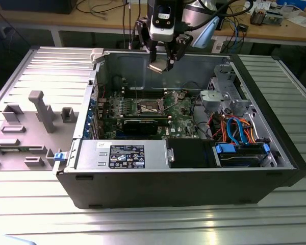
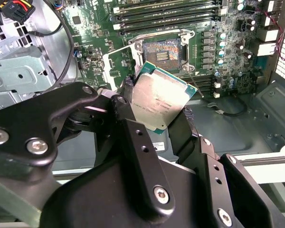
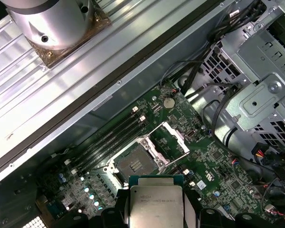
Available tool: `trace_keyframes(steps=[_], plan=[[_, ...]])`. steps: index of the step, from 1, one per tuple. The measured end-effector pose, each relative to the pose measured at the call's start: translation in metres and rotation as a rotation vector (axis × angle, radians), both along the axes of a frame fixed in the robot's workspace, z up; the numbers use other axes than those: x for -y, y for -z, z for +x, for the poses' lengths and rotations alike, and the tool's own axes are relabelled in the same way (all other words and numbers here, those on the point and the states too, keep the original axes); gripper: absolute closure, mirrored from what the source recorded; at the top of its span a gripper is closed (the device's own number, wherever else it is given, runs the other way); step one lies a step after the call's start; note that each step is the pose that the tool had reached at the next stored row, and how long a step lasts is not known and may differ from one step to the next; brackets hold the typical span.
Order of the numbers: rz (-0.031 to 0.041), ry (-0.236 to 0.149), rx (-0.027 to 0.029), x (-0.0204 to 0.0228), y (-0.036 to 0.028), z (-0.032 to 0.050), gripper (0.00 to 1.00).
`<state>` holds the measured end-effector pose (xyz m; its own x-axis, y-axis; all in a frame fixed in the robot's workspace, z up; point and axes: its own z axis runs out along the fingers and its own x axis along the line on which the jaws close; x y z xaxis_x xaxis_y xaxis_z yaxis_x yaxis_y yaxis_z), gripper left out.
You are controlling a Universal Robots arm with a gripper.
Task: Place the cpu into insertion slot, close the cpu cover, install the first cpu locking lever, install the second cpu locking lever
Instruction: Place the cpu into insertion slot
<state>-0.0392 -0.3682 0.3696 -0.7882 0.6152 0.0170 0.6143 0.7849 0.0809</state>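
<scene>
**Chip held high over the open socket**

The gripper (image 1: 161,65) hung above the open computer case (image 1: 194,178), near its back wall. Its two black fingers (image 2: 125,110) were clamped on the cpu (image 2: 159,101). In the second wrist view the chip sat square between them, one finger pressed to each of two opposite edges. Its dull silver top faced the camera and its green border showed at the free edges. The chip was tilted a little and clear of everything beneath it.

Down on the green motherboard (image 3: 213,175), the insertion slot (image 3: 133,164) lay bare, its dark pin field showing inside the metal rim. The cpu cover (image 3: 170,140) stood swung up on its hinge at one side of the socket. The long memory slots (image 2: 166,8) ran alongside, on the socket's far side in the second wrist view. The chip was well above the socket, not yet seated.
</scene>
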Motion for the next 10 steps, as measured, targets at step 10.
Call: trace_keyframes(steps=[10], plan=[[-0.0002, 0.014, 0.0001, 0.0000, 0.0002, 0.0000, 0.46]])
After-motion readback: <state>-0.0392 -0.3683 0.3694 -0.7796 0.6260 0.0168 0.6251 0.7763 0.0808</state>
